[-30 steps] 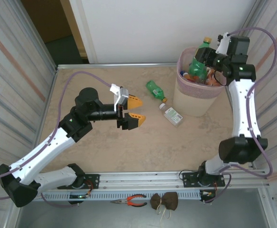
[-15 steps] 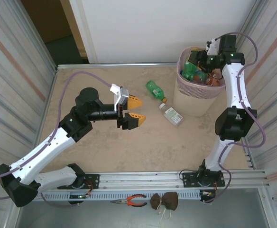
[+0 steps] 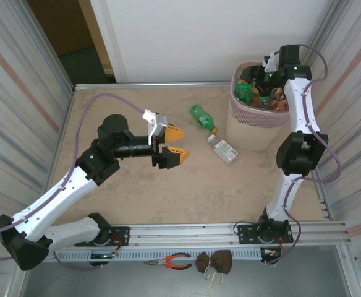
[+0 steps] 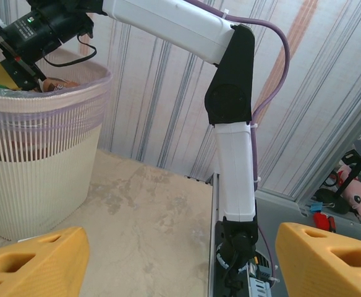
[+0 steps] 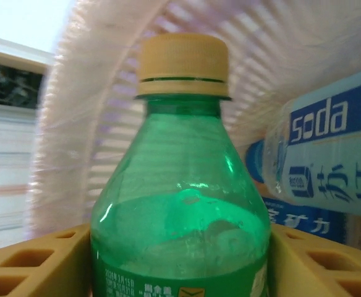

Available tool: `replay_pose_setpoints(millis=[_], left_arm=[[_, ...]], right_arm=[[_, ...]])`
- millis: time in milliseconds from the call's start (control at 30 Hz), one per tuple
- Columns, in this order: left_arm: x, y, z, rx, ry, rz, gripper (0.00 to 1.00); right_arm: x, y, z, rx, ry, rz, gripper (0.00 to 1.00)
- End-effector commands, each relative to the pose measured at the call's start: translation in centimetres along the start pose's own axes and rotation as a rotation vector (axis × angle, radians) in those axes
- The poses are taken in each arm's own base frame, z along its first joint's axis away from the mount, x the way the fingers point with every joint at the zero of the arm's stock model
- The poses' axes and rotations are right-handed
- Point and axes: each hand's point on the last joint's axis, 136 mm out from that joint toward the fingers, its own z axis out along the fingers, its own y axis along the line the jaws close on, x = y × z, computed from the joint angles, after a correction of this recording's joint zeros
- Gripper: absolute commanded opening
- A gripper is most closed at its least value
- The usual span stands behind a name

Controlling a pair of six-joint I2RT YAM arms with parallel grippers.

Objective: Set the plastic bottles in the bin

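**Left gripper**: held above the table, left of centre, and pointed towards the bin. Its orange fingers are set wide apart. Nothing is held between them.

**Right gripper**: lowered into the mouth of the bin, with the arm reaching over the right-hand rim. In the wrist view, a tan-capped bottle of green plastic stands upright between the fingers, inside the bin's ribbed wall. Both fingers sit close against its sides. Whether the bottle is clamped or only flanked cannot be told.

**Bin:** stood upright at the far right of the table. Several bottles are noted inside it, heaped to near the rim. A soda bottle with a blue and white label lies just behind and to the right of the tan-capped bottle.

**Outside the bin:** two bottles lie on the table, both between the left gripper and the bin.
- A green bottle lies on its side, left of the bin and apart from it.
- A clear bottle with a white cap and a green label lies nearer the arms, close to the foot of the bin. Contact with the bin cannot be confirmed.

**Other:** red-handled pliers and a brown object lie on the ledge below the arm bases.
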Motion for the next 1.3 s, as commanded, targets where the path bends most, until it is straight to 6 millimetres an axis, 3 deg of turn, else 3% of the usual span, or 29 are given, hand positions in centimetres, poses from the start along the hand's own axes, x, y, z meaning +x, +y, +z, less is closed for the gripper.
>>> replay_pose_setpoints(millis=[0,200,333,600,733,1000,1267], left_arm=[[-0.7,-0.5,-0.9,-0.009,-0.024,0.033,0.80],[-0.9,-0.6,-1.2,-0.016,-0.037,0.037,0.80],[-1.0,-0.8,-1.3,-0.012,-0.041,0.034,0.80],[-0.8,-0.4,-1.7,-0.047,-0.047,0.027,0.80],[-0.4,0.4,-1.9,-0.102,-0.041,0.009,0.80],[0.1,0.8,-2.5,-0.144,-0.043,-0.003,0.80],[0.2,1.0,-2.6,-0.155,-0.046,-0.009,0.80]], right_arm=[[0.3,-0.8,-1.1,0.111,-0.021,-0.006,0.72],[-0.5,1.5,-5.7,0.138,-0.135,-0.064,0.79],[-0.3,2.4,-7.3,0.139,-0.159,-0.082,0.79],[1.7,6.6,-9.8,0.102,-0.187,-0.177,0.71],[3.1,8.6,-9.7,0.105,-0.184,-0.237,0.71],[7.9,12.1,-7.5,0.155,-0.120,-0.422,0.69],[13.4,12.6,-4.3,0.321,-0.025,-0.787,0.67]])
